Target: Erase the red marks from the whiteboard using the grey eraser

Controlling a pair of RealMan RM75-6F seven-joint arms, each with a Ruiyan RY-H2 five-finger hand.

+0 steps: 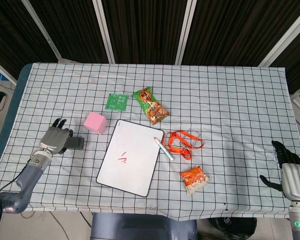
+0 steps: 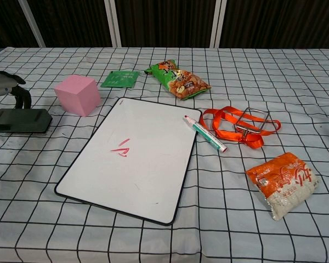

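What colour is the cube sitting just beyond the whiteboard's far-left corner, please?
Pink; the cube shows best in the chest view, beside the whiteboard.

One whiteboard (image 2: 137, 158), eraser (image 2: 22, 120), marker (image 2: 204, 133), pink cube (image 2: 77, 95), lanyard (image 2: 237, 126), and three snack packets (image 2: 177, 79) (image 2: 120, 79) (image 2: 282, 183).

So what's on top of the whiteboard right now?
On the whiteboard the red marks near its middle show; only one end of the marker rests on the white face. The marker lies across its right edge, the other end off the board. What is beneath the board is covered.
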